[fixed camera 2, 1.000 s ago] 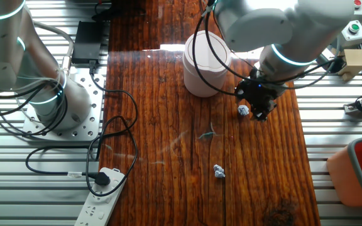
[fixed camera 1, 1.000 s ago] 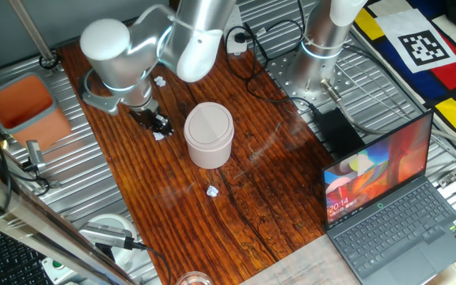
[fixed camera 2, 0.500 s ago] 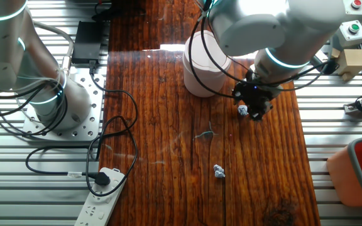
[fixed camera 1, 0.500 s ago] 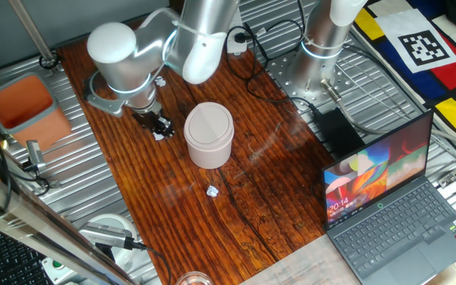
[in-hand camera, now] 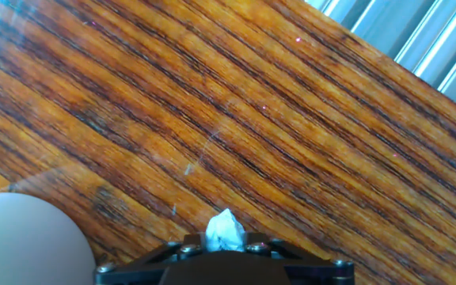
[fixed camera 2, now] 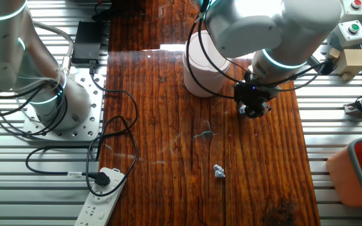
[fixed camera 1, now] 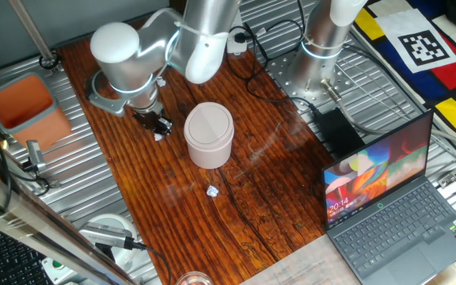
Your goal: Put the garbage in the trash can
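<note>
My gripper [fixed camera 1: 158,127] is low over the wooden table, just left of the pale pink trash can [fixed camera 1: 209,134], and is shut on a small white paper wad [in-hand camera: 224,231] that pokes out between its fingertips. The other fixed view shows the gripper [fixed camera 2: 252,110] beside the trash can [fixed camera 2: 200,66], with the wad [fixed camera 2: 243,110] at its tips. The trash can's rounded side [in-hand camera: 22,241] fills the lower left corner of the hand view. Its flap lid is shut. A second wad [fixed camera 1: 211,191] lies on the table in front of the can. Another wad [fixed camera 2: 219,170] lies apart on the wood.
An orange-red tub [fixed camera 1: 22,103] stands off the table's left edge. An open laptop [fixed camera 1: 394,198] is at the right. A second arm's base [fixed camera 1: 323,47] with black cables [fixed camera 2: 115,125] and a power strip [fixed camera 2: 105,188] is at the back.
The arm has moved slightly down towards the table. The fingers have drawn in around the paper wad by the trash can. The other wads have not moved.
</note>
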